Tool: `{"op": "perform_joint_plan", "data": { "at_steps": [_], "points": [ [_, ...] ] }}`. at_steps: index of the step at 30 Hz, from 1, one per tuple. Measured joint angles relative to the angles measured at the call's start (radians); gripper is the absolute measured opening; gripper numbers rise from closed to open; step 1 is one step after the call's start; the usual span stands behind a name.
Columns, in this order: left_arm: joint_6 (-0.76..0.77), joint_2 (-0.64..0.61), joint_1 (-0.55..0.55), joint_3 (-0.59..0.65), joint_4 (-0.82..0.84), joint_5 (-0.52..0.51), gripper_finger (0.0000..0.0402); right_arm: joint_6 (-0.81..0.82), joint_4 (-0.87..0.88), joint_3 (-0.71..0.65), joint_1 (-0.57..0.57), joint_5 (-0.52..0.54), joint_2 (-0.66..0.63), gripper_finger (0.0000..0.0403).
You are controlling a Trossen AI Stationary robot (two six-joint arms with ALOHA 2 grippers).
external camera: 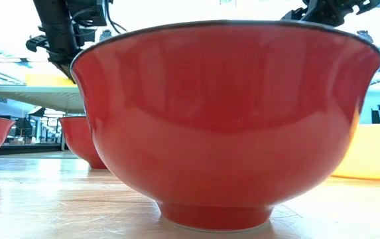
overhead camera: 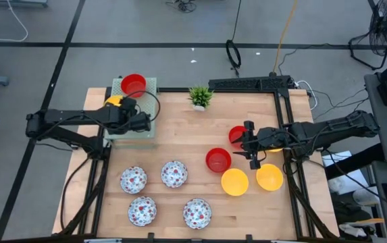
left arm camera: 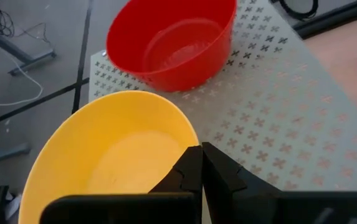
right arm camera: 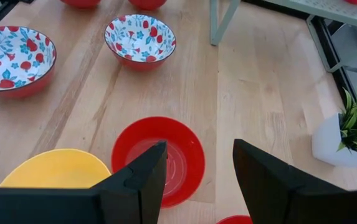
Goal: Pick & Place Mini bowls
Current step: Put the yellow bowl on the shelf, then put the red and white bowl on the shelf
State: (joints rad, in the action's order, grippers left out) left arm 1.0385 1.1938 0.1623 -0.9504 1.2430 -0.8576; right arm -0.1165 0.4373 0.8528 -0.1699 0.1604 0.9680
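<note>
Wooden desk [overhead camera: 179, 121] carries the bowls; a pale perforated tray [overhead camera: 149, 91] sits at its far left corner

Left arm [overhead camera: 65, 125] reaches in from the left, stretched level over the tray. Left end effector [left arm camera: 200, 163] is clenched, fingers pinched on the rim of a yellow bowl [left arm camera: 109, 155] that sits on the tray, just beside a red bowl [left arm camera: 172, 40] on the same tray

Right arm [overhead camera: 335, 128] comes in from the right edge, elbow out past the desk frame, wrist pointing toward the desk's centre. Right end effector [right arm camera: 197, 171] is released, fingers spread and empty, held above a red bowl [right arm camera: 159, 155] on the desk between the two pads; not touching it. Another red bowl [overhead camera: 238, 135] lies partly under the wrist

Two yellow bowls [overhead camera: 234, 181] [overhead camera: 269, 177] stand side by side near the right front, just beside the red one

Four white floral bowls [overhead camera: 133, 179] [overhead camera: 174, 173] [overhead camera: 142, 210] [overhead camera: 197, 212] stand in a loose square at left front, well apart from both arms

Small potted plant [overhead camera: 200, 96] at the far edge, centre
</note>
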Motion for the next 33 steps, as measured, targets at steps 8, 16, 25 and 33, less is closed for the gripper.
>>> {"op": "perform_joint_plan", "data": {
  "at_steps": [8, 16, 25, 33],
  "points": [
    [-0.035, 0.000, 0.002, 0.000, -0.021, -0.012, 0.0005, 0.000, -0.003, 0.000, 0.000, 0.000, 0.000, 0.0171],
    [-0.015, -0.001, 0.008, 0.000, -0.021, -0.016, 0.0011, 0.010, -0.003, 0.000, 0.000, 0.000, 0.000, 0.0171],
    [-0.014, -0.004, 0.008, -0.002, -0.021, -0.010, 0.0087, 0.008, -0.002, 0.000, 0.000, 0.000, 0.000, 0.0171],
    [-0.039, -0.015, 0.008, -0.041, -0.012, 0.000, 0.0138, 0.008, 0.001, 0.000, 0.000, 0.000, 0.000, 0.0171]
  ]
}}
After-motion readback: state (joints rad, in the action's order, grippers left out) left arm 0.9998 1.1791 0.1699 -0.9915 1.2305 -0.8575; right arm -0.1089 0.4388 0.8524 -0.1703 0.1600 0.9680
